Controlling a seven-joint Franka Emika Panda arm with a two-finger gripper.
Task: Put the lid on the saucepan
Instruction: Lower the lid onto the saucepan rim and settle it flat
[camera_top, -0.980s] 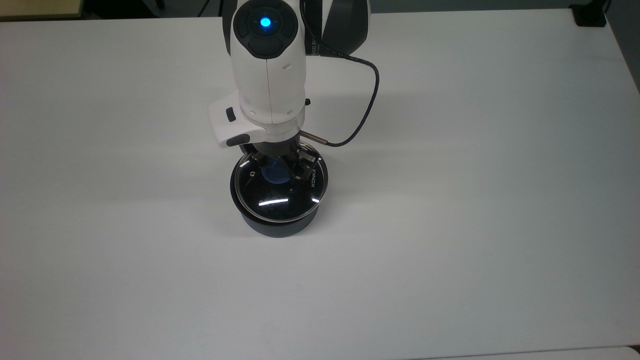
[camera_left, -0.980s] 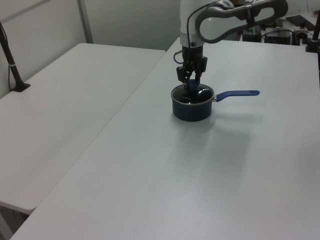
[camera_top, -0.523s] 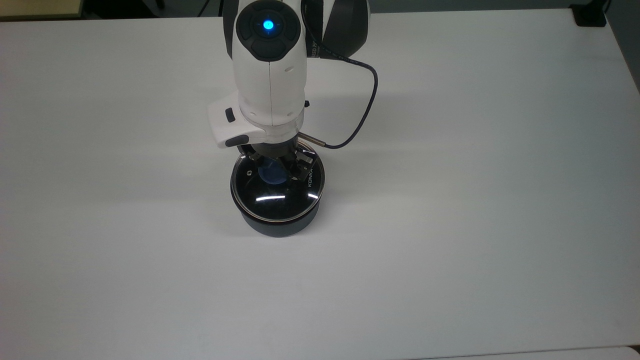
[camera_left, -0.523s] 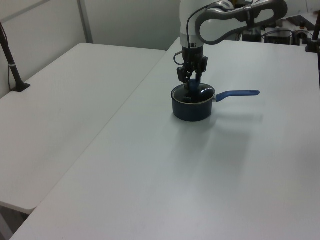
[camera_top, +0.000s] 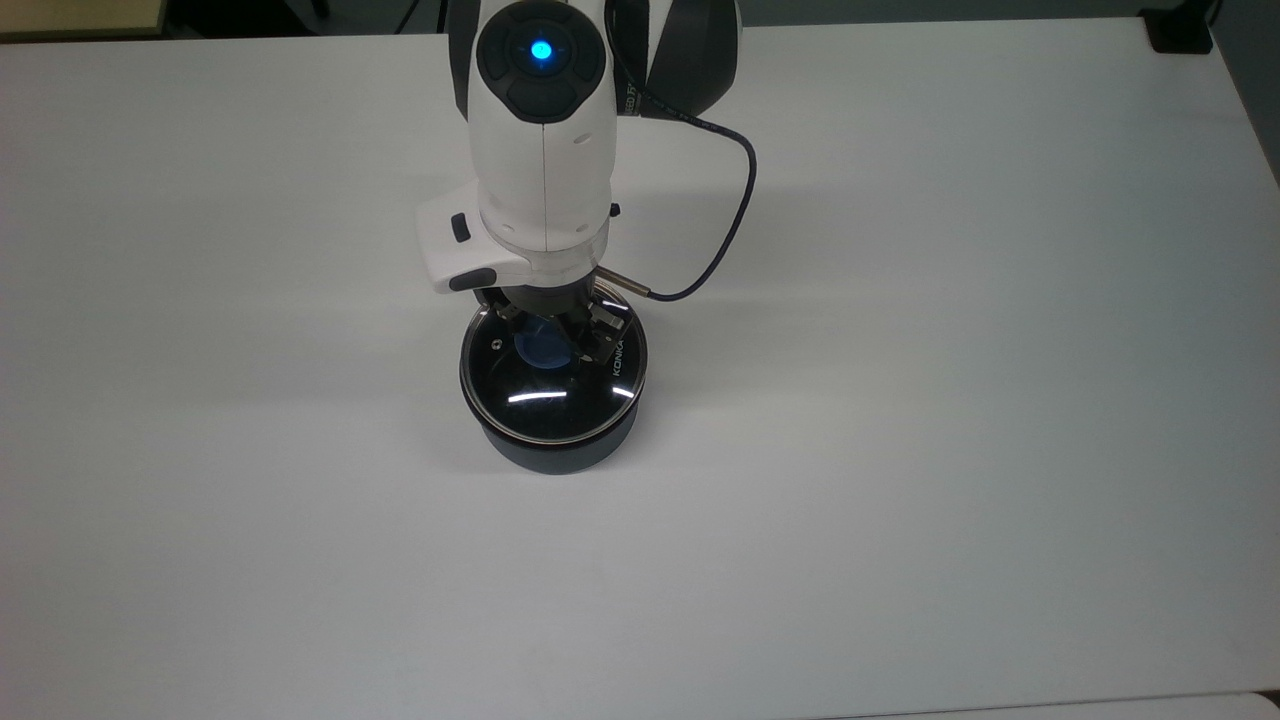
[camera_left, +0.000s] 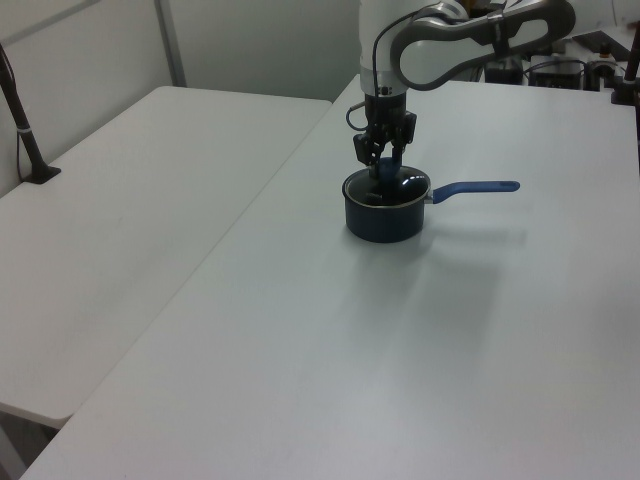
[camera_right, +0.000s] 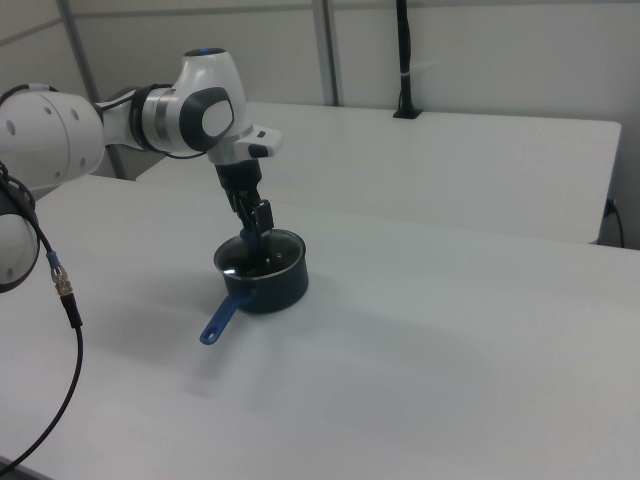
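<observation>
A robot gripper (camera_top: 553, 338) points straight down, fingers closed on the blue knob of the lid (camera_top: 552, 390). The lid sits level on the pan (camera_top: 555, 450), directly below the fingers, on a white tabletop (camera_top: 900, 400).

The lid (camera_top: 553, 380) is sitting flat on top of the saucepan (camera_top: 555, 450), steel rim slightly off-centre toward the handle side. It's clear glass with a blue knob in the middle, a tiny steam vent and white KONKA lettering (readable in the top view). The saucepan is small, dark and round, upright, with its long blue handle (camera_left: 475, 187) sticking out toward the left view's right.
</observation>
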